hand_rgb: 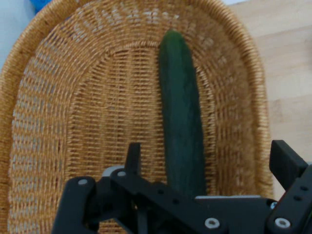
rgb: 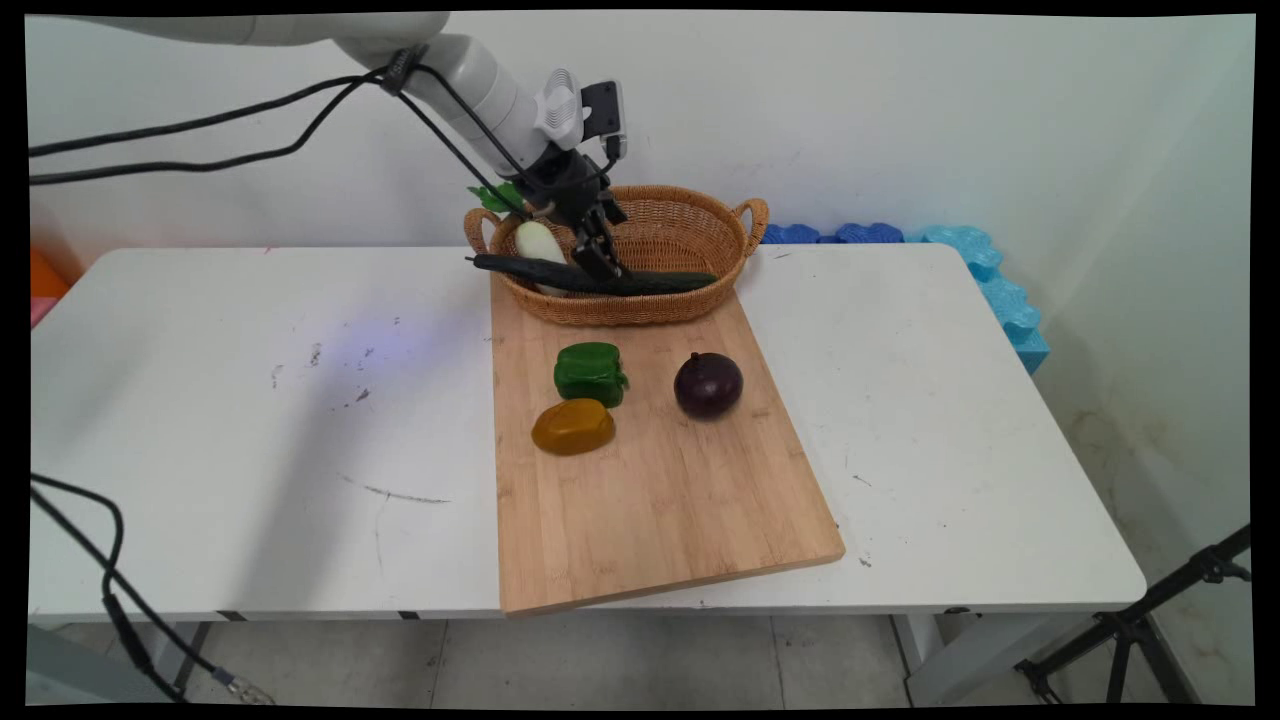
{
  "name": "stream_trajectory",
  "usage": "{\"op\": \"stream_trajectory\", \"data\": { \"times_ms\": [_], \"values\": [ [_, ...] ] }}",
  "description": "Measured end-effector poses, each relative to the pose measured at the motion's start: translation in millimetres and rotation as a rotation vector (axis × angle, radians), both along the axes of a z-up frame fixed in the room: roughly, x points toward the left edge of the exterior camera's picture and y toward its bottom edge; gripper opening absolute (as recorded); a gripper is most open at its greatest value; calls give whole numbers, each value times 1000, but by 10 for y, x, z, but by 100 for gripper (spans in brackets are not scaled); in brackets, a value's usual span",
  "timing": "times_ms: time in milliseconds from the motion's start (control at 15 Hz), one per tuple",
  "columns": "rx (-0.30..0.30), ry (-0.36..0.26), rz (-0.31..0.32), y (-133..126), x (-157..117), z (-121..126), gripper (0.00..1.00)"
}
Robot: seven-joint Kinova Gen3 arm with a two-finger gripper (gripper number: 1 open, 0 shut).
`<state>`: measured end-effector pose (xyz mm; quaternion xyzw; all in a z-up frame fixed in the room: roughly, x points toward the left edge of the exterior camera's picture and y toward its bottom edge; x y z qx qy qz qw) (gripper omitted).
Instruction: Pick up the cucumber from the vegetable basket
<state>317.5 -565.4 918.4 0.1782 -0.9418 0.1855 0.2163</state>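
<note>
A long dark green cucumber lies lengthwise along the front side of a woven wicker basket, its left end sticking out past the rim. In the hand view the cucumber runs along the basket floor, up from between the fingers. My gripper hangs over the cucumber's middle, reaching down into the basket. The gripper is open, one finger on each side of the cucumber with a gap to each. A white radish with green leaves rests at the basket's left end.
The basket stands at the far end of a wooden cutting board. On the board lie a green pepper, a yellow pepper and a dark purple round vegetable. Blue foam pieces line the table's far right edge.
</note>
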Motion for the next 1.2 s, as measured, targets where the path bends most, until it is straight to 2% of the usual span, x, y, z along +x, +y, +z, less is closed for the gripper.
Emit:
{"op": "stream_trajectory", "data": {
  "times_ms": [400,1200],
  "values": [
    [32,-36,-3,-238,109,-157,100],
    [97,-61,14,-390,193,-411,100]
  ]
}}
